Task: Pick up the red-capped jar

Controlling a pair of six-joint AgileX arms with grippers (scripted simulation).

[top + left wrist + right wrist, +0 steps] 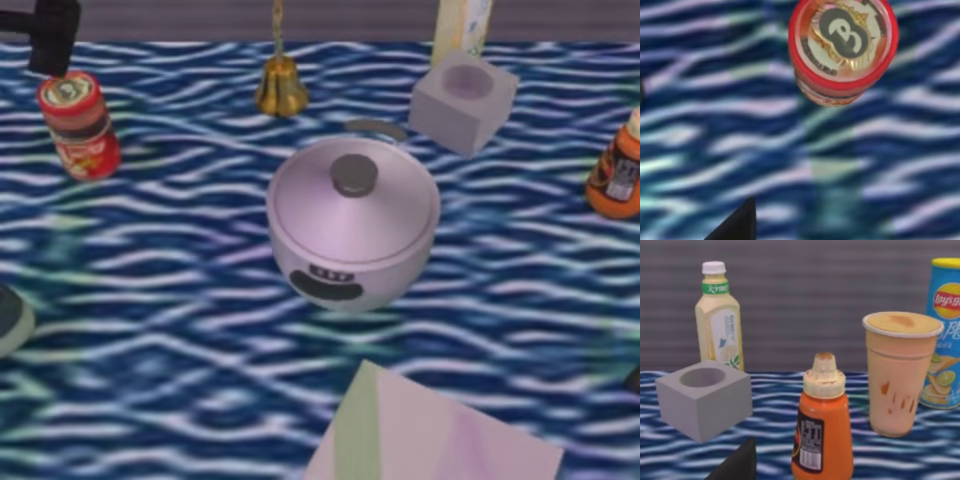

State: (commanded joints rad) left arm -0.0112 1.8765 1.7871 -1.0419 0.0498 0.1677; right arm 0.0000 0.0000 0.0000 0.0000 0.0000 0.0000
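One big lidded pot (352, 222) is your landmark, mid-table. Beyond it to the right stands a grey block (463, 100) with a round hollow; far right, the orange bottle (617, 168), dark-labelled. A brass bell (281, 86) sits just behind the pot. Your jar (79, 125) stands upright far left of it, emblem on its lid. The left gripper (52, 35) hovers beside the jar; you cannot tell its opening.

A glossy red-capped jar (79, 125) stands on a table (150, 300) covered in blue wave-patterned cloth, alongside a shiny brass bell (281, 87), a smooth pale-lilac lidded pot (352, 222) and a matt grey block (463, 101).
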